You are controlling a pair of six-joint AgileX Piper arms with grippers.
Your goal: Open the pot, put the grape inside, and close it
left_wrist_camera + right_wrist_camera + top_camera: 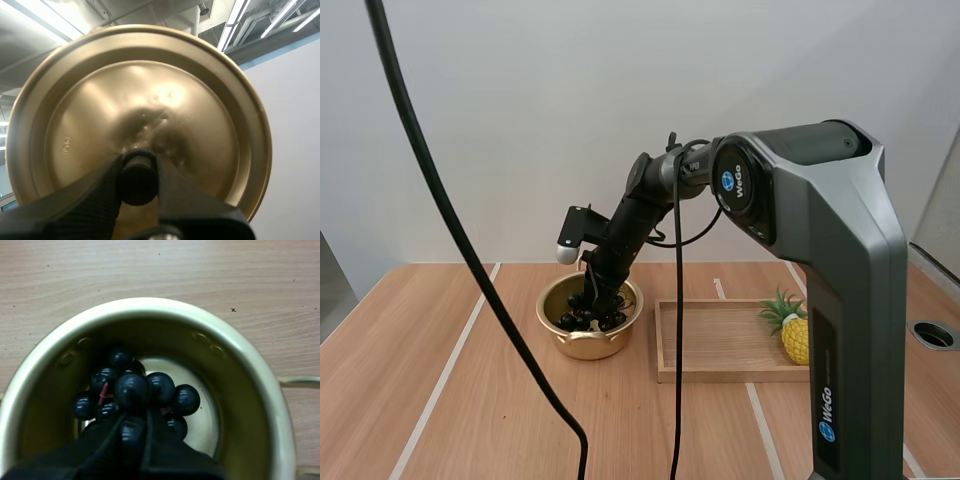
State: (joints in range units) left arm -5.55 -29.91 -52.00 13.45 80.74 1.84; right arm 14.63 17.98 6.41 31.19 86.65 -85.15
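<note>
Left of centre in the lower half of the high view, the gold pot (586,345) stands open on the counter (440,380). The bunch of grapes (588,312) is inside it, dark berries clustered below the rim. The right arm (630,215) slants down from the upper right into the pot's mouth. The right jaws are nearly closed, pinching a berry of the bunch. Just beside the pot, to its right, lies the wooden tray (720,345), which holds a toy pineapple (792,335) at its right end. The left jaws are narrow, clamped on either side of the black knob (137,177) of the golden lid (150,90), whose round top faces the left wrist camera.
</note>
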